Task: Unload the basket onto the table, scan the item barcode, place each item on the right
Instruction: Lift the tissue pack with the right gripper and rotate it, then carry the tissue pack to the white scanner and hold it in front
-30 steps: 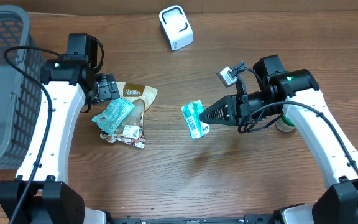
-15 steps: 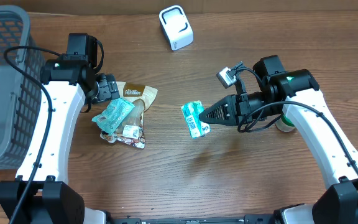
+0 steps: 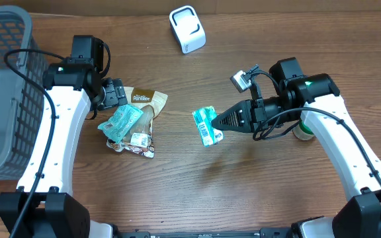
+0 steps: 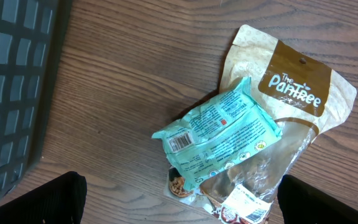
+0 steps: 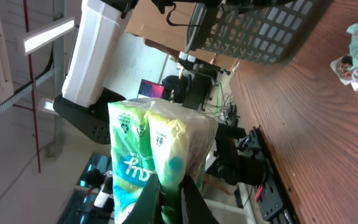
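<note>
Green packet (image 3: 206,126) — pinched by right gripper (image 3: 219,123) above table (image 3: 177,188); left gripper (image 3: 115,92) spread.

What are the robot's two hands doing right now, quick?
The left gripper is open, holding nothing.
The right gripper is shut on the green packet.

teal packet (image 4: 219,134), barcode showing, atop Pantree pouch (image 4: 300,93) | basket (image 4: 11,87) at left | fingers (image 4: 48,199) spread wide
</note>
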Robot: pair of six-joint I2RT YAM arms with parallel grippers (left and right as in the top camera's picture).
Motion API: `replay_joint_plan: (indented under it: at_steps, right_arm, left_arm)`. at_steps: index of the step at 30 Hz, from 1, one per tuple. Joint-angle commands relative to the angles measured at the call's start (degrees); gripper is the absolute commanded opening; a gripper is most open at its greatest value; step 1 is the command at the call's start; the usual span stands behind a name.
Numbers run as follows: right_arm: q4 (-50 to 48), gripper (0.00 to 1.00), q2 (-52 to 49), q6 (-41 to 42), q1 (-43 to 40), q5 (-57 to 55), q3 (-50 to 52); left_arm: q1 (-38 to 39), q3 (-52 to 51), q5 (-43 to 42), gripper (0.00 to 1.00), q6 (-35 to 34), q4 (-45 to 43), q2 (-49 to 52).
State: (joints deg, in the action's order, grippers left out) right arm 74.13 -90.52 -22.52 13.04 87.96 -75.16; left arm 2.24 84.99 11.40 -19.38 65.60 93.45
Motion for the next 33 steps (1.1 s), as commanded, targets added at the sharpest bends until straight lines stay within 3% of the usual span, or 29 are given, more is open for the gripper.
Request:
replay_joint_plan:
  at_steps: [1,6,12,16,18,20,21,28,33]
  right_arm:
    - [-1.2,0.04,1.7,0.0,-0.2,1.9,0.0]
    - [-2.4,0.04,1.7,0.0,0.1,0.7,0.0]
    - [-7.1,0.04,1.7,0.0,2.0,-13.3,0.1]
    - [-14.9,0.04,1.7,0.3,3.1,-15.1,0.1]
    - [-20.9,0.04,1.7,6.1,3.0,-20.4,0.1]
    - [-32.5,0.03,1.7,28.7,3.1,-34.8,-0.6]
    - [-33.2,0.03,1.7,30.7,3.3,-35.4,-4.7]
    - [-22.2,0.04,0.8,32.3,5.9,-62.4,-27.3]
    - [-28.3,0.04,0.5,27.3,9.7,-80.9,-31.0]
  left_arm:
    - [0.2,0.5,0.1,1.00,-0.6,0.0,0.2]
    - [0.2,0.5,0.1,1.00,-0.6,0.0,0.2]
    - [0.2,0.5,0.1,1.00,-0.6,0.0,0.2]
    - [0.2,0.5,0.1,1.00,-0.6,0.0,0.2]
    - [0.2,0.5,0.2,1.00,-0.6,0.0,0.2]
    - [0.2,0.5,0.1,1.00,-0.6,0.0,0.2]
    - [0.2,0.5,0.1,1.00,-0.6,0.0,0.2]
    - [0.2,0.5,0.1,1.00,-0.6,0.0,0.2]
    - [0.2,0.5,0.2,1.00,-0.6,0.0,0.2]
